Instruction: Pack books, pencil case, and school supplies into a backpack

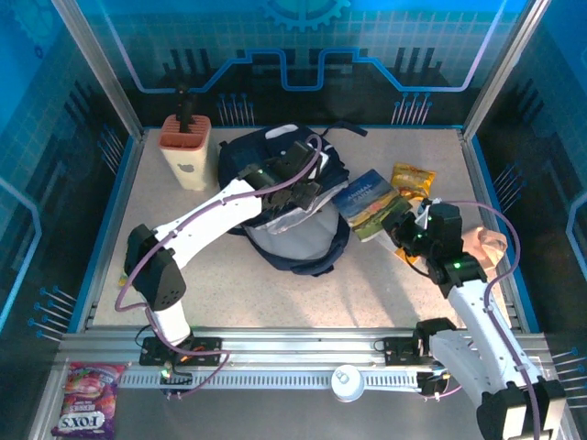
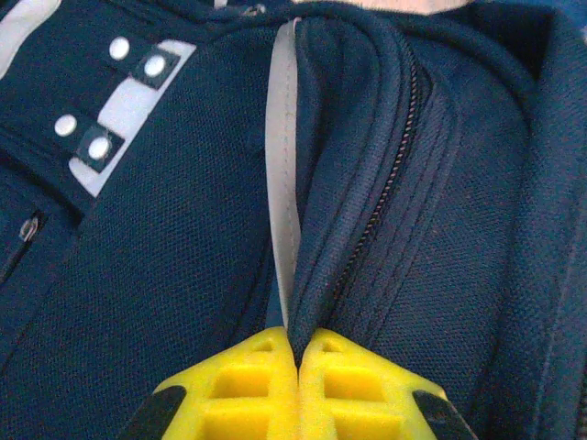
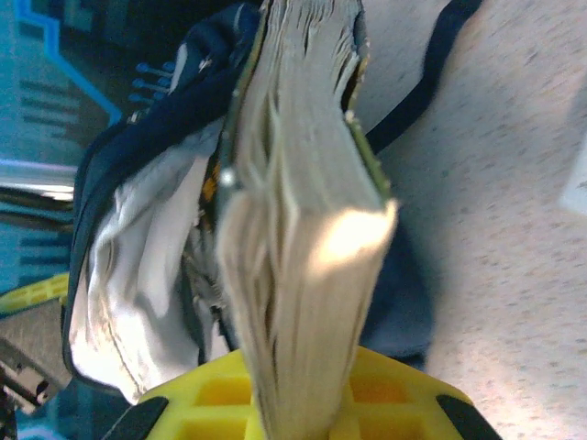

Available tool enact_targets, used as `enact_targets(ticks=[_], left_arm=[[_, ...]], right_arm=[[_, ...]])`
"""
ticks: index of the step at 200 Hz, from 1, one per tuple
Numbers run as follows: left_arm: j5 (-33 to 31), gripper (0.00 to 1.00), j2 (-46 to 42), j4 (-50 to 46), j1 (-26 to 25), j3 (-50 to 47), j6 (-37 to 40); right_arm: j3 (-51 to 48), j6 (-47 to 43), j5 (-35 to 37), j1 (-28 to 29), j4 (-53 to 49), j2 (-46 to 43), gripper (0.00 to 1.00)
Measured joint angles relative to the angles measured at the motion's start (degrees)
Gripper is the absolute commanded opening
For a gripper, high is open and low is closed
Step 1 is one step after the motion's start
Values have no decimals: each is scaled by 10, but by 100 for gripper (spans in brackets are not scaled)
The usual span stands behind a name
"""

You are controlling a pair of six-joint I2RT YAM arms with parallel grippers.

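Packing barely begun at a two-arm robot station: seen from overhead, the navy backpack point(image 1: 240, 156) lies open mid-counter point(image 1: 275, 293), while the landscape-cover book point(image 1: 367, 203) sits outside it to the right, beside a yellow-orange snack packet point(image 1: 413, 179). Nothing can be confirmed inside the bag, so the loading appears largely ahead. The left arm stretches diagonally across to the bag, its left end effector point(image 1: 303, 183) at the rim of the opening; the right arm is folded back, its right end effector point(image 1: 396, 223) at the book's near edge. Left wrist camera: the left end effector point(image 2: 298, 353) is pinched tight on a fold of backpack point(image 2: 165, 238) fabric beside the zipper, apparently holding the mouth up. Right wrist camera: the right end effector point(image 3: 303, 408) clamps narrowly on the landscape-cover book point(image 3: 303, 211) by its page block, the far end aimed toward the open backpack point(image 3: 138, 293), pale lining showing; insertion looks like the next step.
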Motion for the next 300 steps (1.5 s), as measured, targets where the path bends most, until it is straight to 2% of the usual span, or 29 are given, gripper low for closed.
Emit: enact_targets(ticks=[46,88,127,180,217,244,261,289,300], left_arm=[[28,0,0,1,0,17,-14],[36,0,0,1,0,17,-18],[36,0,0,2,0,17,-18],[36,0,0,5,0,17,-30],[42,0,0,20,0,10,-47],[42,0,0,26,2,-1,-54],[47,0,0,33,5,-7,-61],[56,0,-7,45,12,-21,-65],[63,0,-10,49,16,-28,-68]], right_arm=[[1,47,-3,96,90,81,6],[19,61,13,170,184,207,5],[35,80,71,202,293,306,5],[100,145,148,239,379,451,7],[151,234,176,269,436,556,10],[170,266,177,277,459,588,14],[171,273,173,276,463,589,21],[170,274,145,274,456,588,47],[164,267,132,272,445,579,51]])
